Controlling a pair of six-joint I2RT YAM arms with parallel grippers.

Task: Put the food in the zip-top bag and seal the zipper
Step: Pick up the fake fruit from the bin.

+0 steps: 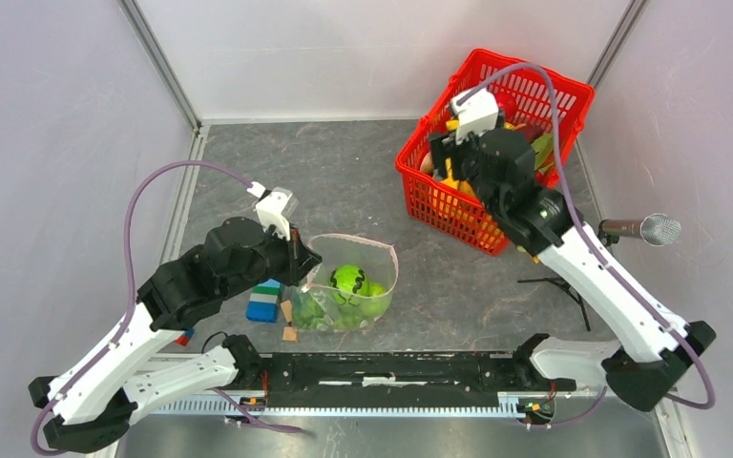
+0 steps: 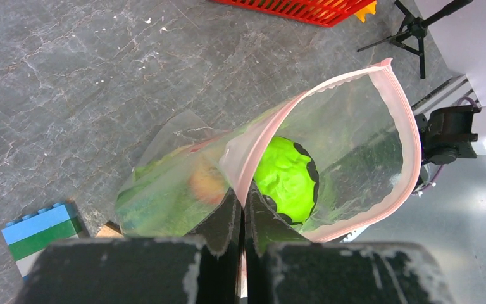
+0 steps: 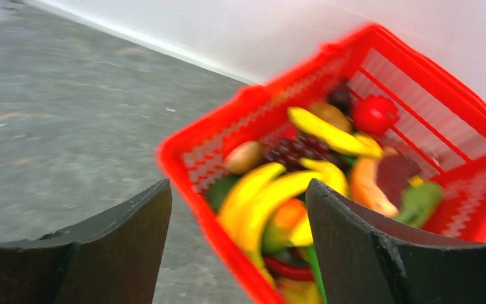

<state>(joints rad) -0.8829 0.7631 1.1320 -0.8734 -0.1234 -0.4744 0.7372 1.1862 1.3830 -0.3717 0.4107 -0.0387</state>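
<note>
The clear zip-top bag lies in the middle of the table with its pink zipper mouth held open. Inside it are a bright green round fruit and leafy green food. My left gripper is shut on the bag's pink rim at its left end. My right gripper is open and empty, over the red basket. The basket holds yellow bananas, a red apple and other toy food. The right wrist view is blurred.
A blue-green block and small wooden cubes lie left of the bag. A microphone on a small tripod stands at the right. The red basket sits at the back right by the wall.
</note>
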